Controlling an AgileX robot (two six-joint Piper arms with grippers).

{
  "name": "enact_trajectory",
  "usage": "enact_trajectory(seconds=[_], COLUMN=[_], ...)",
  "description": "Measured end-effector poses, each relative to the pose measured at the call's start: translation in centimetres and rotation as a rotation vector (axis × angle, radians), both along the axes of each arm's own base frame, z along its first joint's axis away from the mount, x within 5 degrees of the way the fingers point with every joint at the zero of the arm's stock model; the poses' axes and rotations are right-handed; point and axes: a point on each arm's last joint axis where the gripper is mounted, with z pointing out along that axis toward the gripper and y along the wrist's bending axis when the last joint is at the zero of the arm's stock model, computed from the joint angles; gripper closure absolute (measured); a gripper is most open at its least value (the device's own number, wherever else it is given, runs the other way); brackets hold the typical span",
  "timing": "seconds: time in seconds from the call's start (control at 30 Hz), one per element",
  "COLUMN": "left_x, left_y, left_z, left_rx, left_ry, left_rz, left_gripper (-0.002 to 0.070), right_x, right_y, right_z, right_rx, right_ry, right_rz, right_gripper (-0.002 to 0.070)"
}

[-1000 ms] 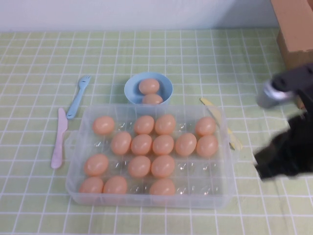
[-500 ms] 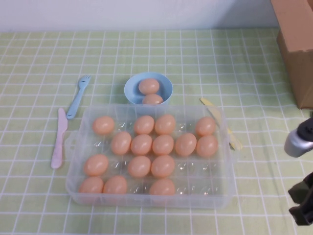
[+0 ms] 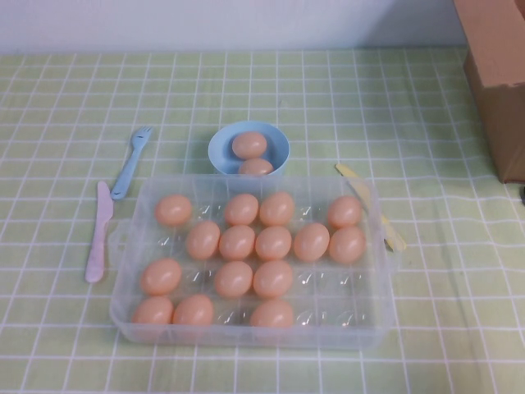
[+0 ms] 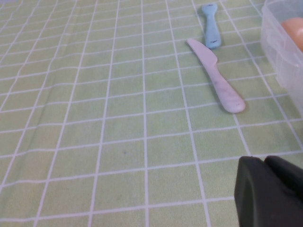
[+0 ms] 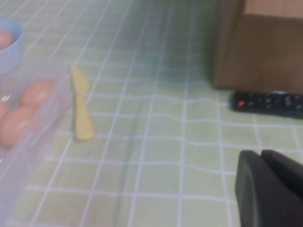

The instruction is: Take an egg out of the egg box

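Now withdrawn out of the high view, right gripper (image 5: 270,189) low, well right of the egg box (image 3: 373,328); left gripper (image 4: 272,189) parked left of it. Both are shut on nothing. Nearest egg (image 3: 347,244) seated in its cup; likely resetting.

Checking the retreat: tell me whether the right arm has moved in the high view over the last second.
Yes. It slid from beside the cardboard box toward the robot's near right, out of the high view; the right claw hangs over the tablecloth.
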Motion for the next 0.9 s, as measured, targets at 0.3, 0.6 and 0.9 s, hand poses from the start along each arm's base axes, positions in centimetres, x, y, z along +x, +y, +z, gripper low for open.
enact_trajectory(seconds=[0.3,0.6,0.9], left_x=[0.0,0.0,0.0], left_y=[0.0,0.0,0.0], left_z=[0.0,0.0,0.0], left_rx=[0.0,0.0,0.0], left_ry=[0.0,0.0,0.0], left_rz=[0.0,0.0,0.0], left_gripper=[0.068,0.068,0.068], right_x=[-2.2,-2.7,-2.7], right_y=[-1.2,-1.2,-1.0], right_z=[-3.2,-3.0,-3.4], right_rx=[0.024,0.089,-0.05], right_ry=[-0.244,-0.281,-0.256], right_rz=[-0.138,-0.142,-0.095], right_gripper=[0.0693,0.0694,0.0694])
